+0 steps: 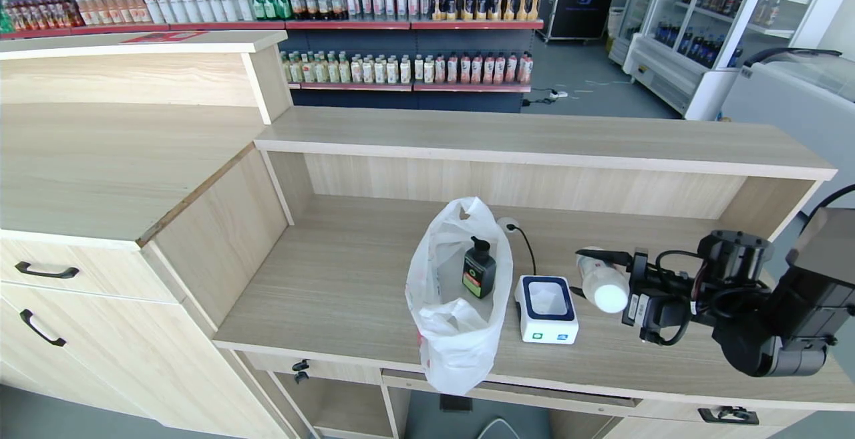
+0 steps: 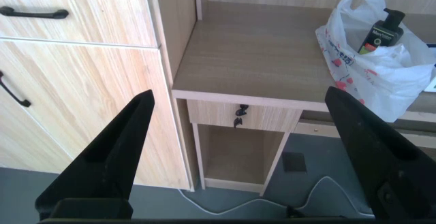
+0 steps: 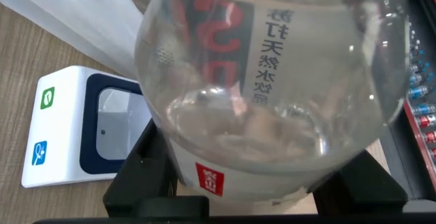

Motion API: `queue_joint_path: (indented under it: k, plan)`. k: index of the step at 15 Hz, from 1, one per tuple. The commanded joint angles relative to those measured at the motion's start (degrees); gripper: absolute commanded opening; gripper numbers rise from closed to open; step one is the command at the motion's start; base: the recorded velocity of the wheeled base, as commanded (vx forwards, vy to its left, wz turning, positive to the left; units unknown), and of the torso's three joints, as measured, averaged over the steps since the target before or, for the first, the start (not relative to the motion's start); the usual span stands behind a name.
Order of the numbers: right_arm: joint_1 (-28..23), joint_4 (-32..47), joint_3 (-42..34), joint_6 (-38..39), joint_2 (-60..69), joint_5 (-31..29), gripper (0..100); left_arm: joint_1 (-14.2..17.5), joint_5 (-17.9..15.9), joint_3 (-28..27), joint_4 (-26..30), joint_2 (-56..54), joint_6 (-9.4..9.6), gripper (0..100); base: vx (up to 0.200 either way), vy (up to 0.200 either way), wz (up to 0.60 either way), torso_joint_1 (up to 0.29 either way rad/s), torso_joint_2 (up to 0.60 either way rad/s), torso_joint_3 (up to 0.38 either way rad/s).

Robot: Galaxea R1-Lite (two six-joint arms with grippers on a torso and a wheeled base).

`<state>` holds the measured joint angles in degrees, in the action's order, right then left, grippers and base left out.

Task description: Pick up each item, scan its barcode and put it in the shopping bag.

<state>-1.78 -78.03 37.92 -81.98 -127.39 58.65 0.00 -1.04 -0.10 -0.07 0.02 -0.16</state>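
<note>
We're at the scan, we judge: right tool (image 1: 603, 277) clamps the bottle (image 1: 609, 294) near the scanner (image 1: 548, 300) (left tool (image 2: 238, 96) spread wide); next, present its barcode.

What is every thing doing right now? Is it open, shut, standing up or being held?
shopping bag: open, standing on the counter.
pump bottle: upright inside the bag.
scanner: flat on the counter, beside the bag.
clear bottle: held on its side, next to the scanner.
right end effector: shut on the clear bottle.
left end effector: open, empty.
drawer: shut.
</note>
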Motion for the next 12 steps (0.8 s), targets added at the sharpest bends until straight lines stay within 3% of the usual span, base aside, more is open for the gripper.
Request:
queue_joint_path:
  k: [1,12]
  plan:
    - [0.55,-0.37,0.22,-0.02,-1.02,0.68,0,0.0,-0.02,0.01,-0.01,-0.02,-0.02,100,0.0,0.0,0.0,0.0,0.0,0.0]
    - [1.25,-1.51,2.59,0.07,-4.62,1.03,0,0.0,-0.02,0.01,-0.01,-0.02,-0.02,100,0.0,0.0,0.0,0.0,0.0,0.0]
